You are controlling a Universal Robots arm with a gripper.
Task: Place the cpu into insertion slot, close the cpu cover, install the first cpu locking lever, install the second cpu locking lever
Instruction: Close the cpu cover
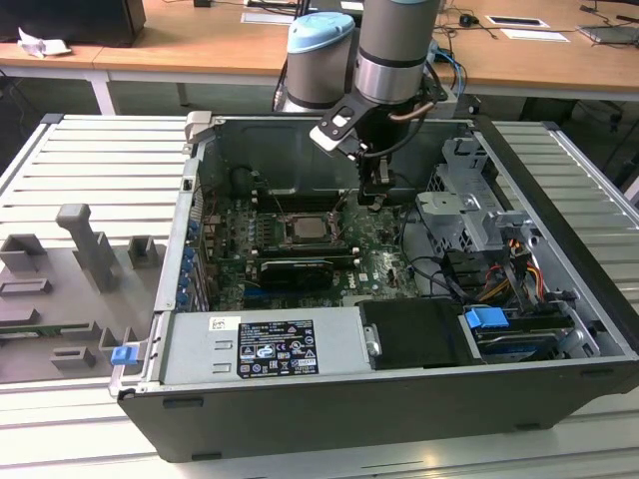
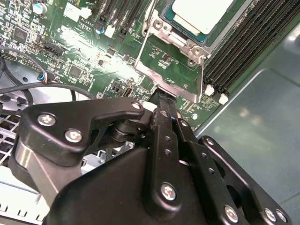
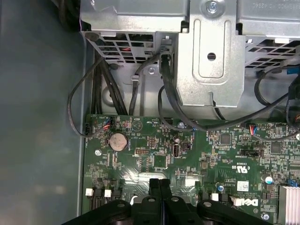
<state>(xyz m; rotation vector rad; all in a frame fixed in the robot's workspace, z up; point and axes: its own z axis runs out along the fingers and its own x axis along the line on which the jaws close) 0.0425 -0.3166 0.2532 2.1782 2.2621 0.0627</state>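
The cpu [image 1: 303, 228] lies flat in the insertion slot [image 1: 321, 242] on the green board inside the open computer case. In the second wrist view its pale silver face [image 2: 201, 11] sits inside the slot's metal rim [image 2: 185, 40]. The cpu cover [image 2: 190, 93] is swung open away from the cpu, and green board shows through its central opening. My gripper [image 1: 372, 203] hangs at the exterior view's right of the slot. It is shut [image 3: 159, 183], and its tip [image 2: 161, 96] rests at the cover's free edge. I see nothing between the fingers.
Long memory slots [image 2: 243, 42] run beside the socket. A black card [image 1: 295, 269] lies in front of it. A metal drive cage [image 1: 469, 190] and cables [image 1: 439, 269] fill the case's right side. The power supply [image 1: 265, 344] is at the front. Grey fixtures [image 1: 90, 244] stand on the table.
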